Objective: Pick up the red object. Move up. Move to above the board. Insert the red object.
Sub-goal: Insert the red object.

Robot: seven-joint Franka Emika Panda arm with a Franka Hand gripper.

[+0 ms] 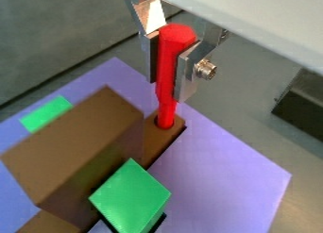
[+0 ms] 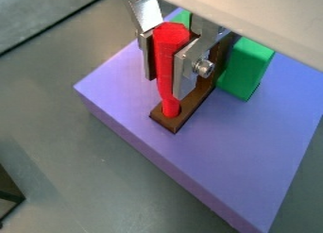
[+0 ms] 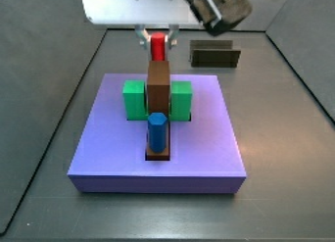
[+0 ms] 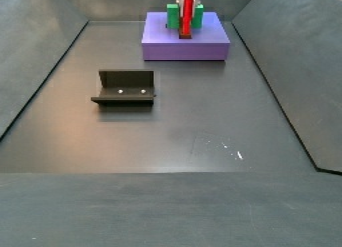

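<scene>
Lavender board (image 2: 127, 124) bears slim red object (image 2: 168, 67) between gripper (image 2: 171, 62) fingers

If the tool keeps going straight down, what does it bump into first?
Probably the brown slot in the board: the tool points down, holding the red peg, whose lower end already sits there.

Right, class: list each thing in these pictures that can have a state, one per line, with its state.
tool: above the board, shut on the red object
red object: upright, lower end in a brown slot on the board
board: flat on the floor, bearing blocks
blue cylinder: upright on the board
fixture: on the floor, apart from the board
</scene>
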